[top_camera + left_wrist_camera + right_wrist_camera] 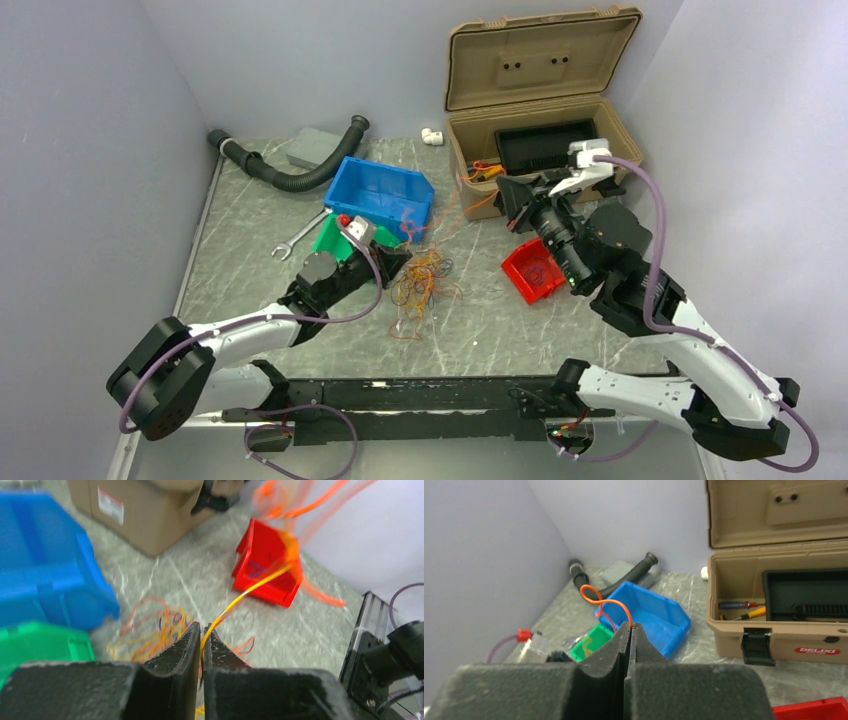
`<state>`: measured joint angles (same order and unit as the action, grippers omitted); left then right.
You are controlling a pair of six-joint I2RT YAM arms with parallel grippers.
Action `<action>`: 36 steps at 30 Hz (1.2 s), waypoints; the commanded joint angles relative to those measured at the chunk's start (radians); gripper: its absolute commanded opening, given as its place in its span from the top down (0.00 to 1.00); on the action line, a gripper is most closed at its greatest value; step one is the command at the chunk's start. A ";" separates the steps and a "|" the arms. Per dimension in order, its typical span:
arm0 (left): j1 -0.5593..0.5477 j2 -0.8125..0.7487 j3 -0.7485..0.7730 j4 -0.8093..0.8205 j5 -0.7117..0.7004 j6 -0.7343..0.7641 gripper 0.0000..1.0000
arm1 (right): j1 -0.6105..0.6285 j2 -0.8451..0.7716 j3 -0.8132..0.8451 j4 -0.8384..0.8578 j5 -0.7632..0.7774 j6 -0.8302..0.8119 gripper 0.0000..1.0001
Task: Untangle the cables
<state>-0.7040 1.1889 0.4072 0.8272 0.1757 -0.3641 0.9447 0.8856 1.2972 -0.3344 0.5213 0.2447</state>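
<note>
Between blue bin (385,195) and red bin (533,272), cables (420,285)

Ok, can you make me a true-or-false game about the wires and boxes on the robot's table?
1. The left fingers pinch a yellow-orange cable. True.
2. The toolbox has its lid shut. False: the lid stands open.
3. The red bin sits inside the blue bin. False: it lies on the table, apart from the blue one.
4. The right fingers are shut on an orange cable. True.
</note>
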 commanded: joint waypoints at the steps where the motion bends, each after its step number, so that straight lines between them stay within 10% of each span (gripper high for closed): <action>1: 0.023 0.002 -0.050 -0.090 0.052 -0.031 0.88 | -0.003 -0.071 0.036 0.119 0.096 -0.034 1.00; 9: 0.025 -0.051 -0.033 -0.113 0.070 -0.018 1.00 | -0.003 -0.045 0.032 0.117 0.076 -0.030 1.00; 23: 0.131 -0.247 -0.123 -0.562 -0.338 -0.281 1.00 | -0.004 -0.257 -0.131 0.300 0.483 -0.104 1.00; 31: 0.129 -0.402 -0.093 -0.606 -0.247 -0.165 0.99 | -0.003 -0.158 -0.063 0.145 0.297 -0.085 1.00; 36: 0.065 -0.308 0.011 -0.591 -0.046 -0.030 0.44 | -0.003 -0.027 0.001 0.107 0.109 -0.087 1.00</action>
<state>-0.5835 0.8238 0.3119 0.2176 -0.0235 -0.5137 0.9394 0.7681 1.2488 -0.1619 0.8070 0.1650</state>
